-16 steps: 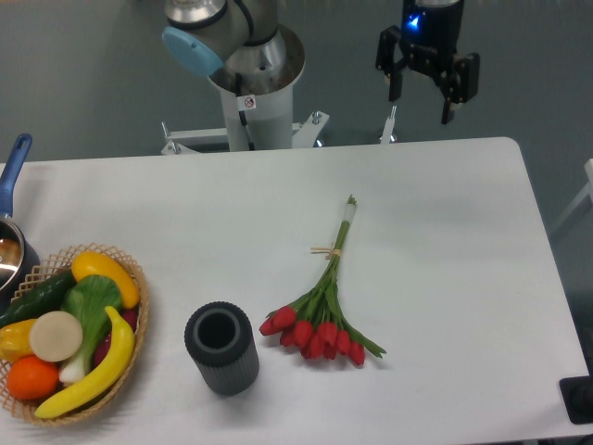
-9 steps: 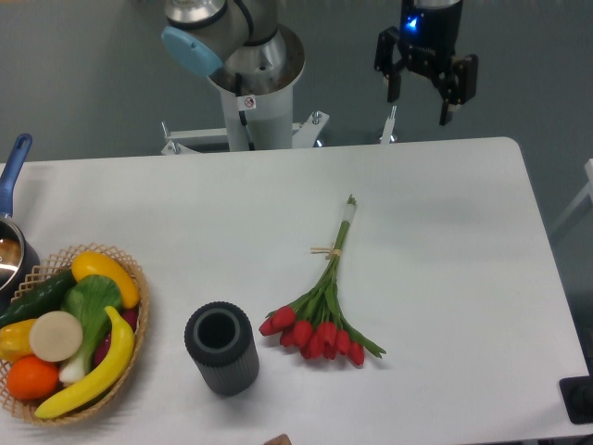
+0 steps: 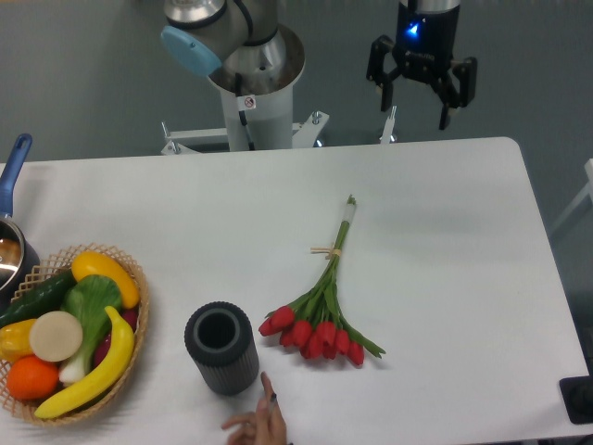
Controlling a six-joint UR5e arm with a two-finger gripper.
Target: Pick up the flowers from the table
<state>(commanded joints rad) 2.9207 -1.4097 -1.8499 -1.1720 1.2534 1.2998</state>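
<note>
The flowers lie flat on the white table, a bunch of red tulip buds at the lower end and green stems tied with a tan band running up and right. High above the table's far edge, my gripper hangs with its two black fingers spread open and nothing between them. It is well apart from the flowers, up and to their right.
A dark ribbed cylinder stands just left of the buds. A wicker basket of fruit and vegetables sits at the left edge, with a pot's blue handle behind it. A person's hand reaches in at the bottom edge. The robot's base stands behind the table.
My gripper has shifted slightly left and turned a little about its own axis. A person's hand has come in at the bottom edge near the cylinder. The flowers have not moved.
</note>
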